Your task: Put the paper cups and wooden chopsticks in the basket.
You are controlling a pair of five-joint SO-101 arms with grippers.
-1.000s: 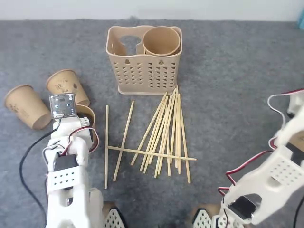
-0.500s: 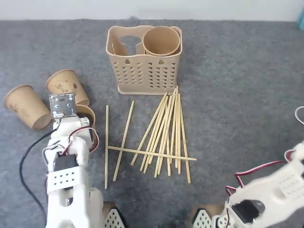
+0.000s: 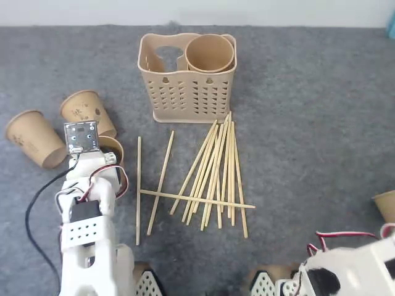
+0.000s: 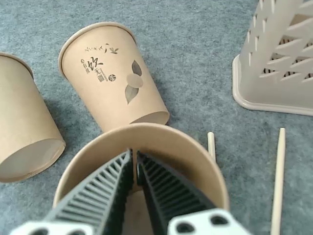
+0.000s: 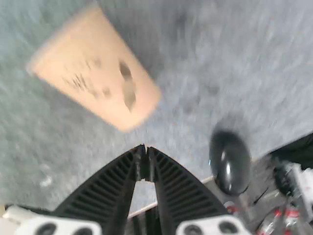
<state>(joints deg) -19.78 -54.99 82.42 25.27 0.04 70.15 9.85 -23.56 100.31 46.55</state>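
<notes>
Task progress, judged from the layout: one seated cup (image 3: 210, 54) stands in the basket (image 3: 188, 92); four cups and all the chopsticks (image 3: 216, 172) remain on the grey mat (image 3: 308, 92), so most of the work is left.

Left gripper (image 4: 134, 154): jaws clenched together, holding nothing, their tips dipping inside the mouth of an upright cup (image 4: 181, 156). Just ahead of the jaws lies the nearer tipped cup (image 4: 117, 83), touching or almost touching the upright cup's rim. Ahead and to the outer side lies the farther tipped cup (image 4: 24, 127). The basket stands well ahead, toward the inner side.

Right gripper (image 5: 145, 148): jaws clenched, empty. A stray cup (image 5: 93, 68) lies on its side just ahead of the tips, apart from them.

Obstacles: the tipped cups crowd the upright cup, leaving little room for a jaw outside its wall. The chopsticks fan out from the basket's foot, overlapping, with one lying crosswise among them; single picks would likely disturb neighbours. Beside the right jaws a dark rounded object (image 5: 230, 161) sits near cables at the mat's edge.
</notes>
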